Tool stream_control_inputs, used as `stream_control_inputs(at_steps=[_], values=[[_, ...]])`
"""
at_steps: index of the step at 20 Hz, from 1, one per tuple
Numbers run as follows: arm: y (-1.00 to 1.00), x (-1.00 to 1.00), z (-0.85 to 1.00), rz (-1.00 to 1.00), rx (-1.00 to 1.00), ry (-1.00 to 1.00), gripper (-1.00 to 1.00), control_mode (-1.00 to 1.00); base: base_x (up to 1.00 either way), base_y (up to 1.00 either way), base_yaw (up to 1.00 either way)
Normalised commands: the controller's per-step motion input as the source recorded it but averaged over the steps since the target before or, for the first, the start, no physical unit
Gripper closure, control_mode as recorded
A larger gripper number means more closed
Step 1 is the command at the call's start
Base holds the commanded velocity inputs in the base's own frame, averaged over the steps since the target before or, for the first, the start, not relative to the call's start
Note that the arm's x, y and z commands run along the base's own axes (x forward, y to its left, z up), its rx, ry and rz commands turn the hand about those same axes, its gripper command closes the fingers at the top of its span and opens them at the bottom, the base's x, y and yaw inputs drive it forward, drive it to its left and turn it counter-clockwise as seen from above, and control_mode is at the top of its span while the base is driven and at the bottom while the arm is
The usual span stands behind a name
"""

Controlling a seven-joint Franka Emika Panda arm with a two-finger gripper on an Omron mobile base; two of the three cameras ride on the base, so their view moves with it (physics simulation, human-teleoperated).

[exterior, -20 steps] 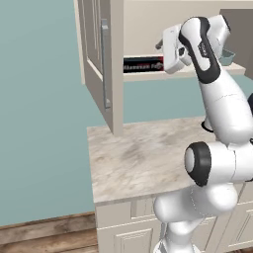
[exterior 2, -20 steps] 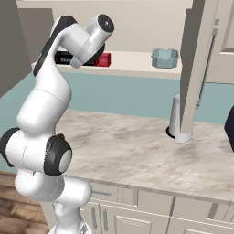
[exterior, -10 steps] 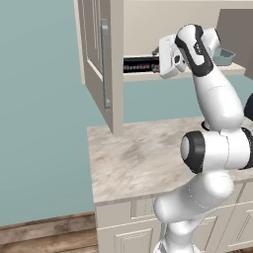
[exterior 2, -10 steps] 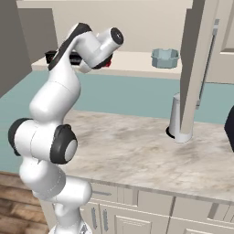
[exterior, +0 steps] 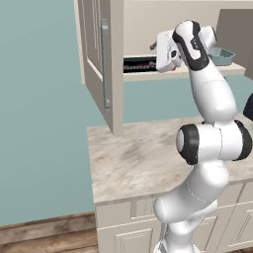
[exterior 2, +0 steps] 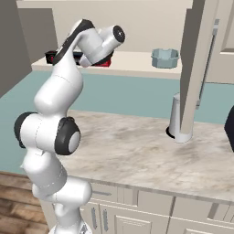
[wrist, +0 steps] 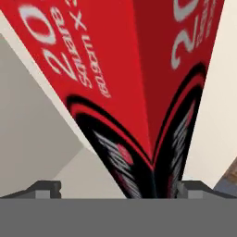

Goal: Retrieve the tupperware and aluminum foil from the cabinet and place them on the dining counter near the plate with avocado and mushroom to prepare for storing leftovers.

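The aluminum foil (exterior: 139, 64) is a long black box with red ends, lying on the lower shelf of the open cabinet (exterior: 148, 75). My gripper (wrist: 118, 187) is open at the box's right end. The red-and-black box (wrist: 139, 92) runs between the two finger tips (wrist: 46, 188) in the hand view, and I cannot tell if they touch it. From the right base view my arm hides most of the foil (exterior 2: 51, 56). The pale blue-grey tupperware (exterior: 221, 55) (exterior 2: 164, 58) stands further right on the same shelf, apart from the hand.
The cabinet's left door (exterior: 99, 59) hangs open over the marble counter (exterior: 133, 158), and the right door (exterior 2: 201, 68) does too. A grey cylinder (exterior 2: 176, 119) stands on the counter behind the right door. A dark object (exterior 2: 230, 128) sits at the right edge.
The arm has reached further into the cabinet, bringing the hand up to the foil box. The jaws have stayed open. The foil has shifted where it lies; the tupperware has not moved.
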Motion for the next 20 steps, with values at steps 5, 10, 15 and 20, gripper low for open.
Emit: stream_control_inputs(at_steps=[5, 10, 15, 20], values=[[0.0, 0.18, 0.32, 0.0, 0.0, 0.14, -1.0, -1.0, 0.0, 0.0, 0.0], [0.0, 0.12, -0.14, 0.01, -0.05, 0.03, -1.0, -1.0, 0.0, 0.0, 0.0], [0.0, 0.01, -0.45, 0.01, -0.09, 0.0, -1.0, -1.0, 0.0, 0.0, 0.0], [0.0, 0.01, -0.53, 0.01, -0.08, 0.0, -1.0, -1.0, 0.0, 0.0, 0.0]])
